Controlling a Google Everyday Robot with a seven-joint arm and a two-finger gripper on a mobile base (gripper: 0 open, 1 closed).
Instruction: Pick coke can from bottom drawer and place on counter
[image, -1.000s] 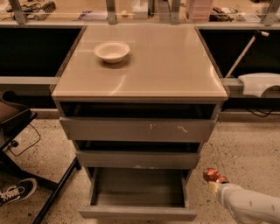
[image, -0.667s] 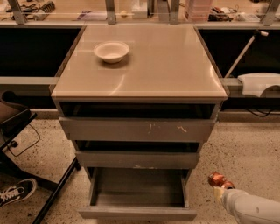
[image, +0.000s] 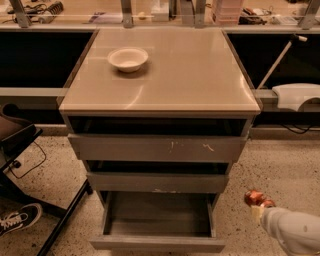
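Note:
The bottom drawer (image: 157, 244) is pulled open at the foot of the grey cabinet, and its inside shows bare grey. My gripper (image: 258, 204) is at the lower right, to the right of the drawer and above the floor, at the tip of my white arm (image: 294, 231). It is shut on the coke can (image: 257, 197), a small reddish can that sticks up from it. The beige counter (image: 185, 70) tops the cabinet, well above and to the left of the gripper.
A white bowl (image: 128, 58) sits on the counter's far left. The two upper drawers (image: 157, 148) stand slightly open. A black chair base (image: 60, 227) and a shoe (image: 19, 219) are at the lower left. A cluttered shelf (image: 160, 11) runs along the back.
My gripper with the can has moved to the right, further from the open drawer, and a little higher. Nothing else has moved.

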